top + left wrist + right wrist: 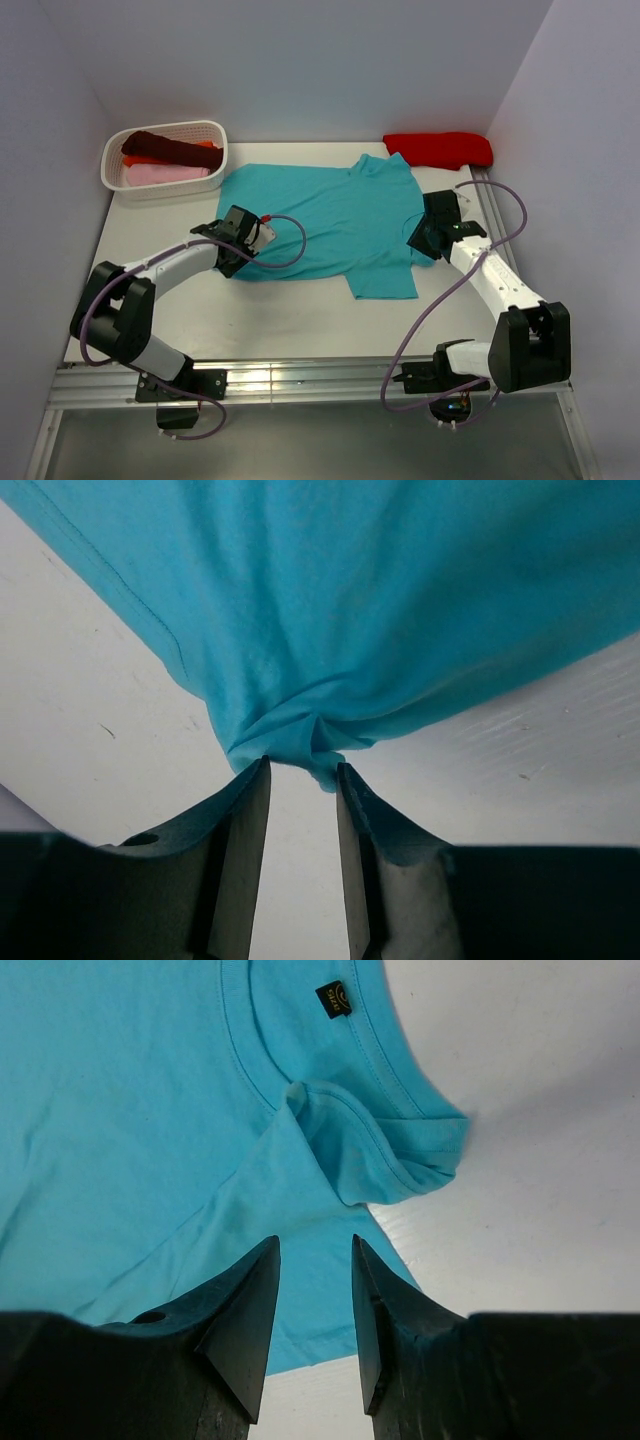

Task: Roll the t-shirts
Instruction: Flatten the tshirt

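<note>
A teal t-shirt [330,220] lies spread flat in the middle of the white table, its collar toward the right. My left gripper [250,238] is at the shirt's left edge. In the left wrist view the left gripper [302,765] stands open, and the teal cloth [350,600] is bunched into a pucker right at its fingertips. My right gripper [428,235] is at the shirt's right edge. The right wrist view shows the right gripper [315,1240] open just above the cloth [130,1110], below the collar [300,1050] and a folded-over part of the neckline.
A white basket [165,190] at the back left holds maroon [165,147], orange [207,150] and pink [165,174] shirts. A red shirt [440,148] lies bunched at the back right. Walls close in on the left, back and right.
</note>
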`<state>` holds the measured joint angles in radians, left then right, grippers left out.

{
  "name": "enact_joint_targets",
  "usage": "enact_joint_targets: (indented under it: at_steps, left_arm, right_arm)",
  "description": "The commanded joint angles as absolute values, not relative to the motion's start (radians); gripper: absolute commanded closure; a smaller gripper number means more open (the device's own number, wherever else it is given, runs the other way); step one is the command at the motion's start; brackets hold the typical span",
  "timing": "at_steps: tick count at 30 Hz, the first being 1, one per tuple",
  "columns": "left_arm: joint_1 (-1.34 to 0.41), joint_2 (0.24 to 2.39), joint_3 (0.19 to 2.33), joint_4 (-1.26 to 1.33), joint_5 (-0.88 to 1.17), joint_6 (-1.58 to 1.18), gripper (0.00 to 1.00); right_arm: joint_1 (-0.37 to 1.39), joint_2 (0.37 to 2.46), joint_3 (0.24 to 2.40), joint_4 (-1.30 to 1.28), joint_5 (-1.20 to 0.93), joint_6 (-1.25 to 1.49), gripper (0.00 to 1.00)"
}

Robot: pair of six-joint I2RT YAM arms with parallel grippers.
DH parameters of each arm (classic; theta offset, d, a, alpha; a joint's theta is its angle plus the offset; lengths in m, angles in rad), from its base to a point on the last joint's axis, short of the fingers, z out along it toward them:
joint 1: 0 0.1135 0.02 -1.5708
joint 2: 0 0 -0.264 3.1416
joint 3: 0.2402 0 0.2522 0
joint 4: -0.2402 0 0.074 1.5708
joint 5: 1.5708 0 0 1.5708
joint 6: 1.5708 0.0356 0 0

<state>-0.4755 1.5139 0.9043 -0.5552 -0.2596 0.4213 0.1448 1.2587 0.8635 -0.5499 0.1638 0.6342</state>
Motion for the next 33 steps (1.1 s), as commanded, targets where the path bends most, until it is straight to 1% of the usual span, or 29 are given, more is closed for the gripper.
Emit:
enact_joint_targets:
  at_steps: [1,6,15,19,22,24,31,33]
  left_arm:
    - [-0.491,1.513,0.891,-0.526,-0.299,0.393,0.62]
    - [-0.529,1.488,0.888,-0.545,-0.304,0.379,0.63]
    - [-0.541,1.511,0.864,-0.532,-0.313,0.367,0.70]
    - [-0.545,1.499,0.853,-0.529,-0.322,0.364,0.69]
    - [-0.545,1.502,0.847,-0.528,-0.324,0.365,0.70]
    - [-0.545,1.508,0.844,-0.523,-0.325,0.365,0.73]
    - [-0.545,1.514,0.839,-0.514,-0.342,0.362,0.93]
    - [-0.545,1.508,0.836,-0.515,-0.345,0.364,0.96]
  right_arm:
    - [0.153,1.238,0.862,-0.532,0.173,0.634,0.58]
    - [0.155,1.235,0.851,-0.535,0.178,0.630,0.58]
    - [0.155,1.235,0.818,-0.518,0.170,0.629,0.58]
    - [0.156,1.230,0.810,-0.519,0.169,0.624,0.58]
    - [0.155,1.232,0.802,-0.518,0.164,0.620,0.57]
    - [0.156,1.235,0.796,-0.517,0.158,0.617,0.57]
    - [0.178,1.236,0.770,-0.525,0.153,0.617,0.56]
    - [0.195,1.236,0.764,-0.529,0.161,0.620,0.55]
